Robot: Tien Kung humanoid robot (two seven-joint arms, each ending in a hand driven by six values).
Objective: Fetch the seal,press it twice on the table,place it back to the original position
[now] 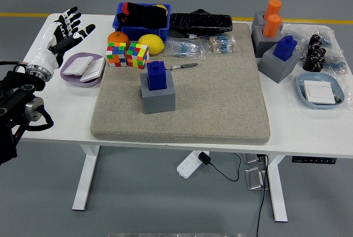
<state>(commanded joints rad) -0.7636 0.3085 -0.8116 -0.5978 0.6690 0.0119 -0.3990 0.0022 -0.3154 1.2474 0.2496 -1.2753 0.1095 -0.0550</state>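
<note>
Our left hand is wide open, holding nothing, far left of the blue seal. We should reach over and grab it gently from above.

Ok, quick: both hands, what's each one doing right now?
Left hand: open, fingers spread, holding nothing, at the table's far left.
Right hand: not in view.
</note>
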